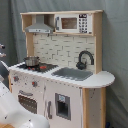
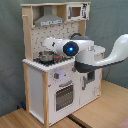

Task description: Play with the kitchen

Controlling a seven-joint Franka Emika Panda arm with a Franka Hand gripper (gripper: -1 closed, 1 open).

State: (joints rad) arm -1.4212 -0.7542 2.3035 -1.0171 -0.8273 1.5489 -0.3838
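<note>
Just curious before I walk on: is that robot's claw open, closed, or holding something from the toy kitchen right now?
Gripper: cannot be told; the arm reaches in front of the kitchen counter and mostly hides it.

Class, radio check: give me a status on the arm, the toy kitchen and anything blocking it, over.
Gripper barely in sight. Arm stretched across the kitchen front, short of the worktop. Pot on the hob, oven door shut. Nothing seen blocking, over.

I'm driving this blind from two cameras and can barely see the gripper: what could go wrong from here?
The arm reaches in front of the kitchen counter with its end mostly hidden in both exterior views, so contact may go unnoticed. The small metal pot on the hob sits loose and could get knocked off. The black faucet stands proud and might snag the arm.
</note>
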